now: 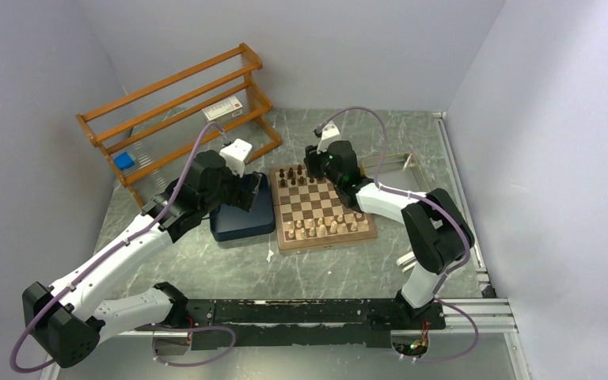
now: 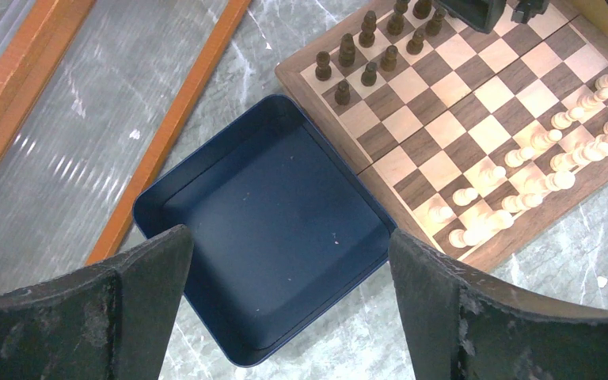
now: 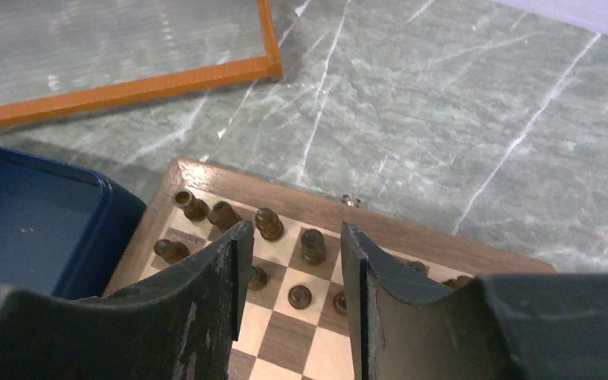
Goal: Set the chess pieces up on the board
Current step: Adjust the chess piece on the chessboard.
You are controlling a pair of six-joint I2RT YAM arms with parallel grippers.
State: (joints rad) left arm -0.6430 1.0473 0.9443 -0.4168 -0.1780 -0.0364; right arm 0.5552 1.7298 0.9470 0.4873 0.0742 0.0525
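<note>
The left pincer [image 2: 287,234] hangs wide open and empty above the dark blue tray [image 2: 245,198]. Beside it on the surface [image 1: 229,267] lies the board [image 1: 324,207]. The dark chess pieces [image 1: 288,176] stand along its far edge, under the right pincer [image 3: 293,229], which is narrowly parted and grips nothing.

Right gripper [image 3: 294,236] fills bottom of frame, two dark fingers [image 3: 206,301] parted, nothing between the pads. Through the gap: chess pieces [image 3: 269,223], dark brown, standing upright in two rows on the far squares of the board [image 3: 285,192]. More pieces left of the left finger; others at right partly hidden behind the right finger. Small metal clasp [image 3: 350,200] on the board's far edge. Blue tray [image 3: 115,207] at left, just beside the board corner. Orange wooden frame [image 3: 127,89] upper left. Grey marbled table [image 3: 459,119] across top and right.
</note>
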